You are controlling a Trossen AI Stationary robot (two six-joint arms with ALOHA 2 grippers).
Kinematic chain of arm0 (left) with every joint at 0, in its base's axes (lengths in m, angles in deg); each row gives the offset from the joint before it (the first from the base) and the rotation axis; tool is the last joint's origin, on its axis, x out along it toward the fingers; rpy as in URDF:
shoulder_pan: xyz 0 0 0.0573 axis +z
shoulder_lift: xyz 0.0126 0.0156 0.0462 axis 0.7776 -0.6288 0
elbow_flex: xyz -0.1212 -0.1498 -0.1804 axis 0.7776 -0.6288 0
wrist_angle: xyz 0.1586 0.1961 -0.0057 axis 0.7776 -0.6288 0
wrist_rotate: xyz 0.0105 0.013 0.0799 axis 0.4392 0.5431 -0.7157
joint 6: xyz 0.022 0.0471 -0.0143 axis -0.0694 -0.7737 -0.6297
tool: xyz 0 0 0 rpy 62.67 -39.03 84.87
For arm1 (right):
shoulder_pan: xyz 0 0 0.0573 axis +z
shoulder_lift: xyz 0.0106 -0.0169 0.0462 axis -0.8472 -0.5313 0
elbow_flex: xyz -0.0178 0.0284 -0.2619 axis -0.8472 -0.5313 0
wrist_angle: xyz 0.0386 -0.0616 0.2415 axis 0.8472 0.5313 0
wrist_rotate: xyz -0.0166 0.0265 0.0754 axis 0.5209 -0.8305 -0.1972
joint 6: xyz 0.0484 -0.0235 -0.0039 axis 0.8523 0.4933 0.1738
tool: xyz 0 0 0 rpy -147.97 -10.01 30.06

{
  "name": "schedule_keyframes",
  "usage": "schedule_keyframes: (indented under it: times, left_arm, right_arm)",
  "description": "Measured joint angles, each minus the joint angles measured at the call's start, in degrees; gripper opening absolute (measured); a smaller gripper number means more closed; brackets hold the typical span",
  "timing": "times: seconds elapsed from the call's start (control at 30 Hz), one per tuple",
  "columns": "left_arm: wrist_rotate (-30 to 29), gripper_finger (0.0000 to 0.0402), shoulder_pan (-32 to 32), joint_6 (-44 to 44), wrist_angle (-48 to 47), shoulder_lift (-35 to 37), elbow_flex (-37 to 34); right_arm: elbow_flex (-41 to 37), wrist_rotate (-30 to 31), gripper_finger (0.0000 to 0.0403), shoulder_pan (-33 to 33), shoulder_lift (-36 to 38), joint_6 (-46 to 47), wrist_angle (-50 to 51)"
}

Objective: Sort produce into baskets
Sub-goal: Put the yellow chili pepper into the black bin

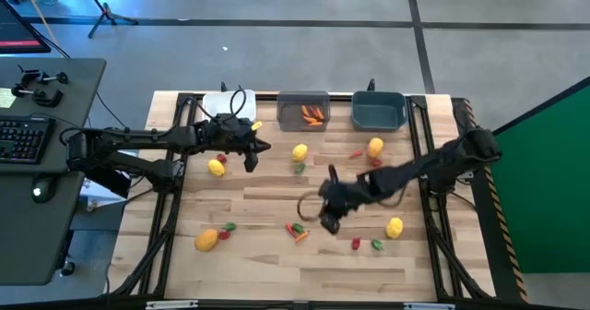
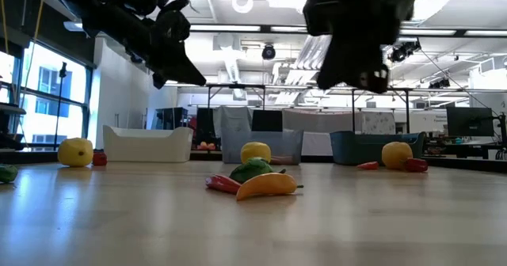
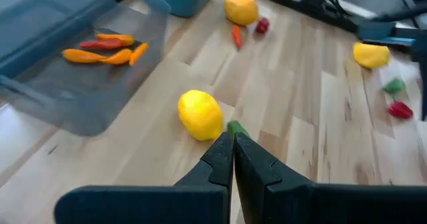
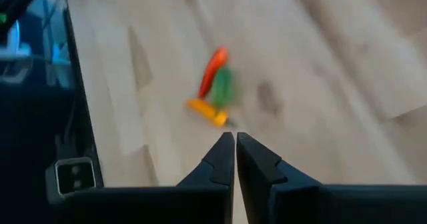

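Three bins stand along the far edge: white (image 1: pixel 229 105), translucent grey (image 1: pixel 303 110) holding orange carrot shapes (image 3: pixel 107 49), and teal (image 1: pixel 379 110). Produce lies scattered on the table. My left gripper (image 1: pixel 251 155) is shut and empty, above the table left of a yellow fruit (image 3: pixel 200 115) and a green bit (image 3: pixel 235 127). My right gripper (image 1: pixel 329 220) is shut and empty, above the table's middle. It is just right of a small cluster of a red chili, a green piece and a yellow-orange piece (image 4: pixel 213 91), which also shows in the high view (image 1: pixel 296 231).
Other pieces lie around: a yellow fruit (image 1: pixel 216 167) at the left, a yellow fruit (image 1: pixel 375 147) with red bits before the teal bin, a yellow fruit (image 1: pixel 395 227) with red and green bits at the near right, and a yellow-orange fruit (image 1: pixel 206 240) at the near left.
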Motion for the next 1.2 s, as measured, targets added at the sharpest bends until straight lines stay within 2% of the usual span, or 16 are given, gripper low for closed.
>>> schedule_keyframes:
  times: [0.13,0.3,0.43,0.53,0.83,1.1,1.2]
  left_arm:
    - [2.9,0.0000,0.0,-0.9,0.1,-2.0,0.0]
    - [4.5,0.0000,-0.2,-1.8,0.1,-4.4,0.0]
    - [4.5,0.0000,-0.2,-2.4,0.1,-4.9,0.0]
    - [4.5,0.0000,-0.2,-2.4,0.1,-4.8,0.0]
    - [4.6,0.0000,-0.2,-2.3,0.1,-4.8,0.0]
    - [4.6,0.0000,-0.2,-2.3,0.0,-4.8,0.0]
    - [4.5,0.0000,-0.2,-2.3,0.0,-4.8,0.0]
  right_arm:
    - [0.0,2.5,0.0029,4.6,-2.7,1.1,-4.6]
    - [0.0,3.3,0.0094,6.4,-6.9,0.4,-8.2]
    - [0.0,3.3,0.0144,6.4,-11.2,-4.8,-10.4]
    - [0.1,2.8,0.0165,6.0,-14.7,-8.8,-12.4]
    - [5.1,3.7,0.0154,5.2,-20.0,-16.6,-13.4]
    - [5.3,2.3,0.0132,5.2,-21.3,-17.3,-13.1]
    - [5.3,2.3,0.0111,5.2,-21.3,-17.2,-13.1]
